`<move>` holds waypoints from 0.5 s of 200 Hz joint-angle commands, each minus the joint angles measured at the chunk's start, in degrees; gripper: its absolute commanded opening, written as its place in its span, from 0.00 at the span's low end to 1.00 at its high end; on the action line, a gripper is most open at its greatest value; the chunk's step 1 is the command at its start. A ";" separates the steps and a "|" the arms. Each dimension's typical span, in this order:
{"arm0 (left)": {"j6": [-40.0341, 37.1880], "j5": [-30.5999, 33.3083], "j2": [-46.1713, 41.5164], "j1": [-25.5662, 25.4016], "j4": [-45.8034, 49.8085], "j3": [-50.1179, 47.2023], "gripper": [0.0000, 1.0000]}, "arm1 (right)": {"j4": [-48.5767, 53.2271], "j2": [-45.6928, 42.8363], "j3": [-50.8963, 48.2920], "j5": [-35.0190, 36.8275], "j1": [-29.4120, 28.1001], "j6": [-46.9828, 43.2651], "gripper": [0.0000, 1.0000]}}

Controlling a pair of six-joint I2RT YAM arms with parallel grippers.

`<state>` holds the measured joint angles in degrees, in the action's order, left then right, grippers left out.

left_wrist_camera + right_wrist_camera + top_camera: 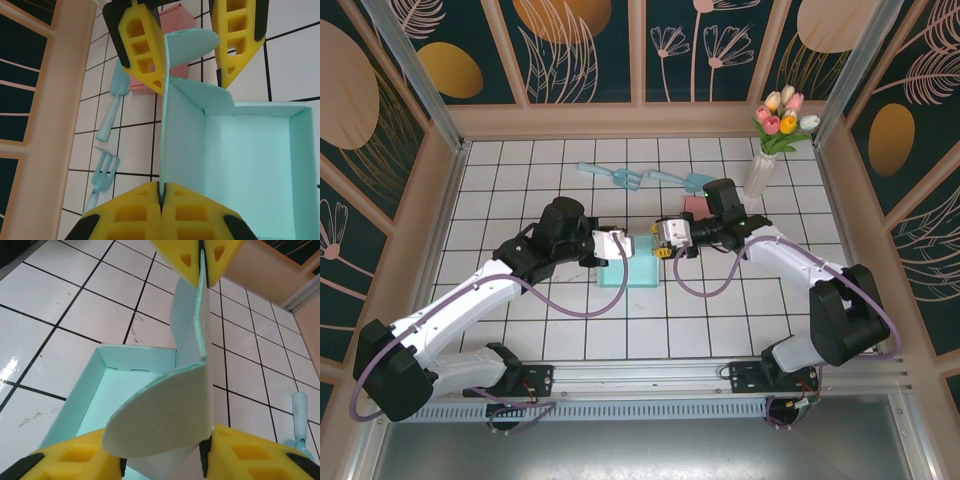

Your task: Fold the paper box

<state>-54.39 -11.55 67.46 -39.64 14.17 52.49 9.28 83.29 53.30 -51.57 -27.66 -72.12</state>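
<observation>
- paper box (623, 272) sits mid-worktop (520, 300) between the two arms, base flat on the tiles, open side up.
- left jaws: fully closed, pinching the left end of the far side panel (182, 145). The panel stands upright. Reads as an anchor so the wall can't flop while its other end gets worked.
- right jaws: partly open, straddling the rounded flap (165, 410) at the right end of that panel. Flap seems to lie against one pad, nothing clamped.
- flap curls over toward the box interior, not yet tucked.
- my read: flap tuck is the step in hand. Next move needs the right jaws to close on the flap while the left jaws let go.
- risk: thin card, could crease or drag the box sideways.
- pink box (175, 20), trowel (112, 107) and fork (102, 172) lie beyond it, out of the fold's way.
</observation>
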 commanded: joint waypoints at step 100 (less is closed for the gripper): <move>1.09 -7.78 -2.00 0.00 -2.43 0.42 0.00 | -3.85 1.17 -0.43 -0.16 -2.31 3.21 0.07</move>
<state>-54.35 -13.91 67.07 -39.62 15.68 52.49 6.79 83.44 53.30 -49.52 -28.47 -69.60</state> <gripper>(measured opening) 0.065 0.102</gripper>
